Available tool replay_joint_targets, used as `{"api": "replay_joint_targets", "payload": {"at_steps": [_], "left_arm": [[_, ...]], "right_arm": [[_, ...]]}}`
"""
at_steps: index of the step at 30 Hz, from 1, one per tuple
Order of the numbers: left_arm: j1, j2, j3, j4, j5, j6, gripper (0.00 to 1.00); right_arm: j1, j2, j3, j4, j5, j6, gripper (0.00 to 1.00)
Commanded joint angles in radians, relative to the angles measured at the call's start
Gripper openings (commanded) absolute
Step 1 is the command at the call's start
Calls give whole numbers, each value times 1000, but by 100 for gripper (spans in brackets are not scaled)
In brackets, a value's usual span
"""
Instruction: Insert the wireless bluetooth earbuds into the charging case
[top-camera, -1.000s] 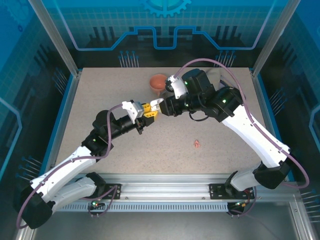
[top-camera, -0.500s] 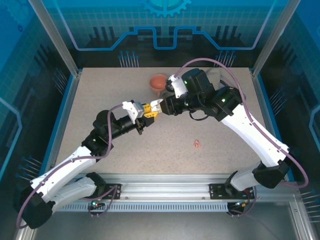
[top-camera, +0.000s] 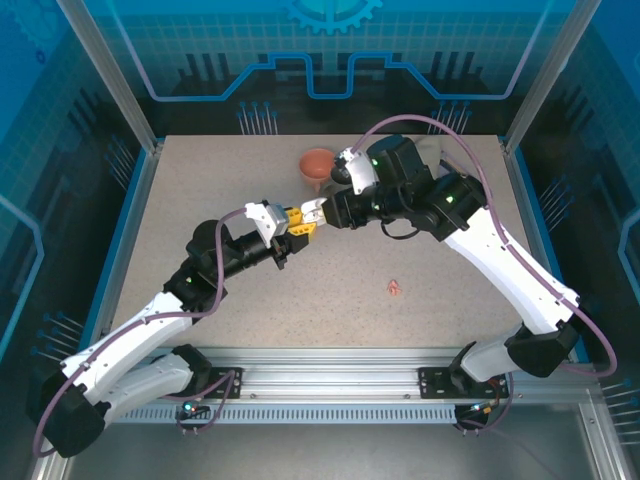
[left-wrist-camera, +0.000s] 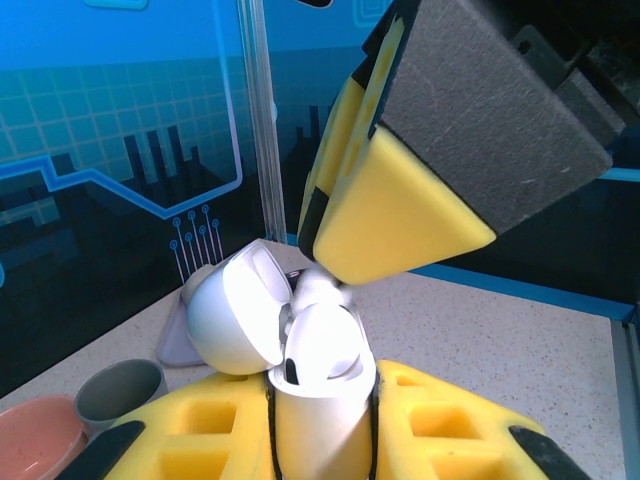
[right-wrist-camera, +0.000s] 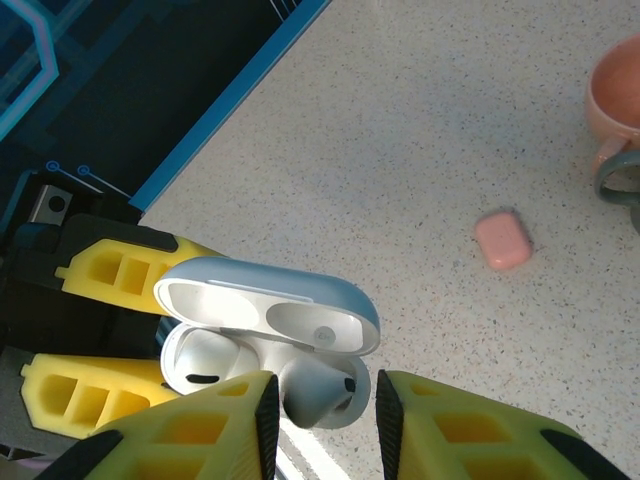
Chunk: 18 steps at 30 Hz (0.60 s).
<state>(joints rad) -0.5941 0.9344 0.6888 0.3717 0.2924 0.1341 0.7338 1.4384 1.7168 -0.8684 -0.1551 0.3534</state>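
My left gripper is shut on a white charging case, held upright above the table with its lid swung open. One white earbud sits in the case's left slot. A second white earbud rests in the other slot, between the pads of my right gripper. That gripper hovers over the case, and its jaws stand slightly apart with a gap beside the bud. In the left wrist view a right finger hangs just above the case. A salmon-pink earbud case lies on the table.
A small pink case lies closed on the speckled table. A salmon cup with a grey cup beside it stands at the back. Blue walls and metal posts enclose the table.
The right wrist has edged slightly left and back over the case. The left arm and the case have stayed still.
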Motion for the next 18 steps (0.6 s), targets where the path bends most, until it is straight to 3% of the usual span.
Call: {"api": "replay_joint_targets", "payload": {"at_steps": [1,11,16,18], "left_arm": [[-7,0,-3,34,14,8,0],[-7,3,-3,39,13,7,0],[-8,4,-9,65,21,-8,0],[-7,6,-9,74,30,-14,0]], "right_arm": [[-11,-19,16,-21,-35,-32,35],[-49,-74,-16,23,-74,-12,38],[-155,-151,-129,146,-231,40,42],[-222,-186,-188,227,-324,62,50]]}}
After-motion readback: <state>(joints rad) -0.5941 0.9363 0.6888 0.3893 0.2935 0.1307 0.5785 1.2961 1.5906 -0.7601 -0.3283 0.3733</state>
